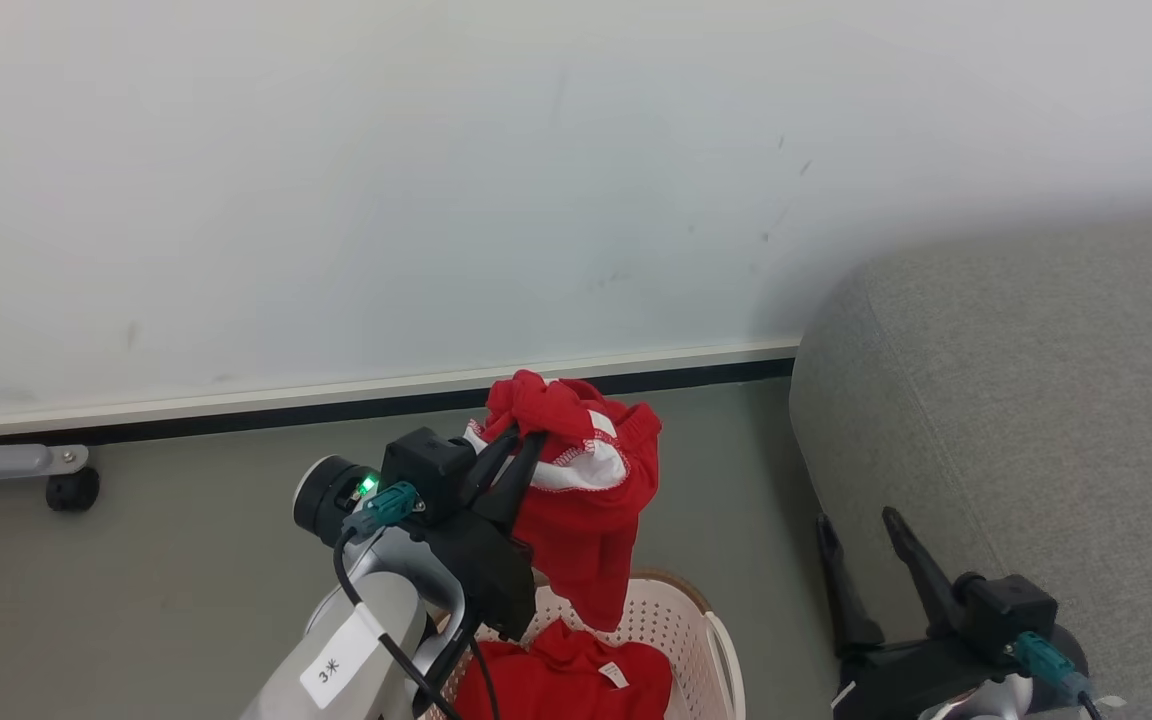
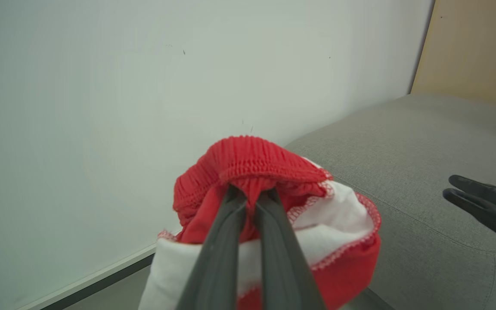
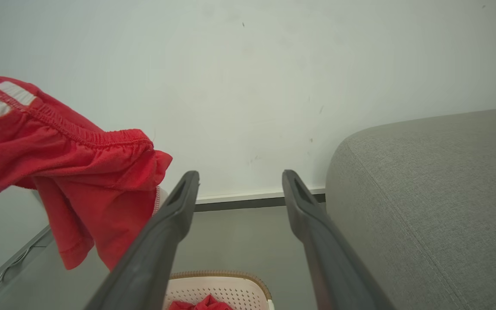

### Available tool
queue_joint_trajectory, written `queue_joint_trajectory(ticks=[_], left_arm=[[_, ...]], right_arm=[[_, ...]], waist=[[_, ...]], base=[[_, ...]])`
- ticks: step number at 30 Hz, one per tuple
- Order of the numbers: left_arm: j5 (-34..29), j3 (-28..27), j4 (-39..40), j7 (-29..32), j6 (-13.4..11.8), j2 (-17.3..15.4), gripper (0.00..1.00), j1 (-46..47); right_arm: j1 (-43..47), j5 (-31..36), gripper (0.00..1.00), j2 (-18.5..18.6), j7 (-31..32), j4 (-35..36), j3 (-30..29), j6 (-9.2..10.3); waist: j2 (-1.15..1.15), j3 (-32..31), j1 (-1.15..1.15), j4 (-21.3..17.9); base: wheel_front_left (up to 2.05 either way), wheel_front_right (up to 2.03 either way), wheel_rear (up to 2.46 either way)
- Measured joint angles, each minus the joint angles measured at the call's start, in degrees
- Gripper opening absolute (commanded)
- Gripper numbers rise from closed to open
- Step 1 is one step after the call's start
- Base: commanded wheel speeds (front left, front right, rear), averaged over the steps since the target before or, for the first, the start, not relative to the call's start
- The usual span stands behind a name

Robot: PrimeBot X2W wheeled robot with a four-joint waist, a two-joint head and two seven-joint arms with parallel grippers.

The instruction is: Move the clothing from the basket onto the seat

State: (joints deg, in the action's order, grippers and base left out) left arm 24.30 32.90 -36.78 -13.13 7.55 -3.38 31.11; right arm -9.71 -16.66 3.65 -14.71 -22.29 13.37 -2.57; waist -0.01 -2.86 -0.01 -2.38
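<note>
From the head camera we look forward and down at the wall (image 1: 436, 180), with the seat (image 1: 1016, 400) on the right and the basket (image 1: 696, 630) low, left of the seat. The left wrist camera sits close behind the left gripper (image 2: 252, 193) and faces the wall, the seat lying to its right. The right wrist camera looks from low beside the seat, along the right gripper (image 3: 239, 175) toward the wall's foot. We record the seat, the wall and the red garment (image 1: 586, 500) in all three views, and the basket in the head and right wrist views.
</note>
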Motion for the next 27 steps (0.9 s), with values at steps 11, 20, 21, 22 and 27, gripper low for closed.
queue_joint_trajectory(ticks=[11, 20, 21, 22, 27], left_arm=[[0.4, 1.4, 3.0, 2.4, 0.0, 0.1, 0.00, 0.0], [0.8, 3.8, 5.9, 4.7, 0.0, 0.4, 0.00, 0.1], [0.9, 4.1, 6.1, 5.0, 0.0, 0.4, 0.00, 0.1], [0.9, 4.5, 6.4, 5.1, 0.0, 0.4, 0.00, 0.1], [1.3, 5.0, 8.1, 6.1, 0.0, 0.4, 0.00, 0.1]], right_arm=[[-3.5, 2.2, 1.00, -0.4, 0.6, -4.5, 10.3, -2.69], [-9.3, -1.0, 1.00, -0.4, 1.1, -9.1, 18.4, -3.01], [-10.1, -1.6, 1.00, -0.4, 1.3, -9.5, 19.2, -3.01], [-10.8, -2.0, 1.00, -0.4, 1.5, -9.9, 20.1, -3.01], [-14.1, -3.1, 1.00, -0.4, 1.8, -12.4, 24.1, -2.89]], waist=[[0.01, -0.7, 0.01, 0.2], [0.01, -0.5, 0.01, 1.5], [0.01, -0.5, 0.01, 1.7], [0.01, -0.5, 0.01, 1.9], [0.01, -0.2, 0.01, 2.8]], base=[[0.00, 0.00, 0.00], [0.00, 0.00, 0.00], [0.00, 0.00, 0.00], [0.00, 0.00, 0.00], [0.00, 0.00, 0.00]])
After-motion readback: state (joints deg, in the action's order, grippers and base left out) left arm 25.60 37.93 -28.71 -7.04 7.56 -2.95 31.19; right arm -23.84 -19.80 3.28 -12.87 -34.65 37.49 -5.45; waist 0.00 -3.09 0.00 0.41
